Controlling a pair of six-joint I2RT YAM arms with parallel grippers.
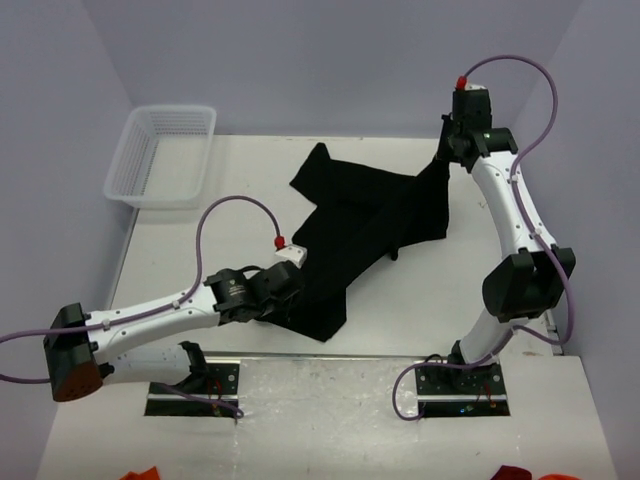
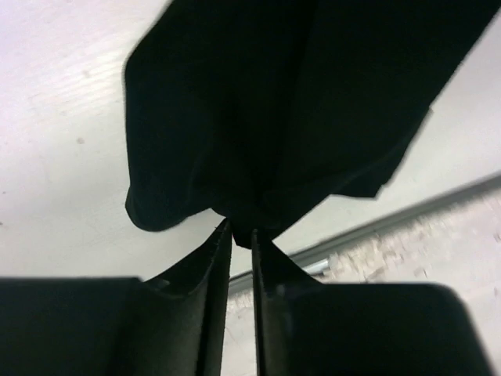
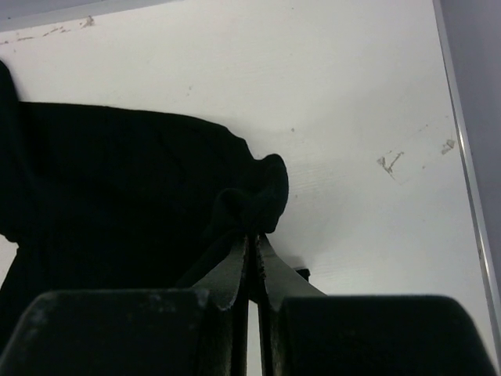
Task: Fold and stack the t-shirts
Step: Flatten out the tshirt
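While the black t-shirt [image 1: 370, 225] lies bunched in a diagonal band across the white tabletop [image 1: 240, 180], running from the far right towards the near left, a gripper holds it at each end. The left gripper [image 2: 241, 232] is clamped on a gathered fold at the near-left end. Its jaws are pinched almost together and the fabric fans out beyond the tips. From above, that end sits close to the near edge of the tabletop. The right gripper [image 3: 252, 237] is likewise clenched on a puckered bit of cloth at the far-right end, where the t-shirt rises high off the surface towards it. Between the two holds the t-shirt is crumpled and overlapped on itself, with one pointed corner reaching towards the far middle. A white mesh basket [image 1: 128, 170] stands at the far-left corner, well apart from the t-shirt. Just behind the left gripper, a black wrist housing [image 1: 235, 288] carries a small pale label (its lettering is too small to read)
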